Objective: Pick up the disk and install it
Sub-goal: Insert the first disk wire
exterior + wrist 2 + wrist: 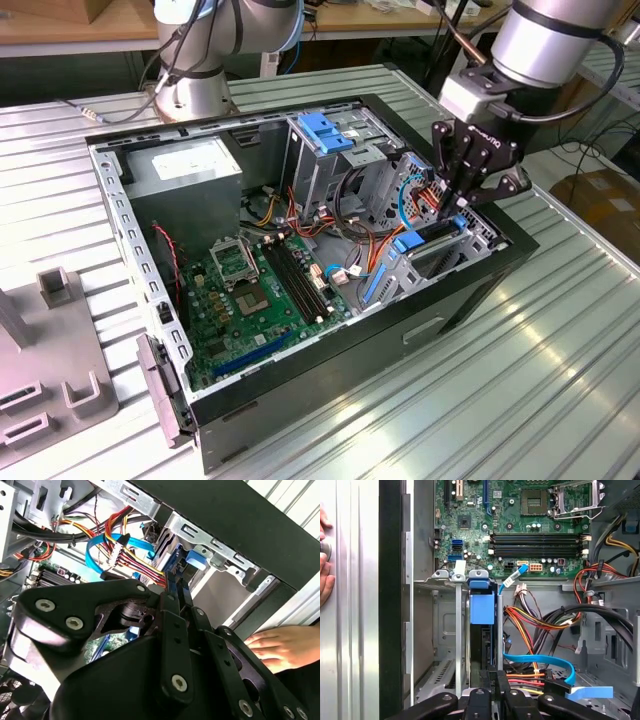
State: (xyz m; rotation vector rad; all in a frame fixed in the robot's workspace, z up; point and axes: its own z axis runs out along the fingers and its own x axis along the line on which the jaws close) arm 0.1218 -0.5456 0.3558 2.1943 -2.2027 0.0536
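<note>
The disk point(432, 238) stands on edge inside the drive cage at the corner of the open computer case point(330, 400) on the exterior view's right. Its dark edge point(482, 640) runs between metal cage walls and ends in a blue plastic tab point(482, 607). In the second wrist view the blue side rail point(166, 552) shows just beyond my fingertips. My gripper point(457, 208) hangs directly over the disk's near end, jaws drawn together, tips at or on that end point(175, 592) point(494, 677). I cannot tell whether they touch it.
A person's hand point(285, 647) point(324, 555) rests at the table's edge. Bundled red, yellow and blue cables point(540, 625) lie beside the cage. The motherboard point(250, 290), a grey power supply point(190, 165) and a blue-latched cage point(325, 130) fill the case. A grey fixture point(50, 370) stands nearby.
</note>
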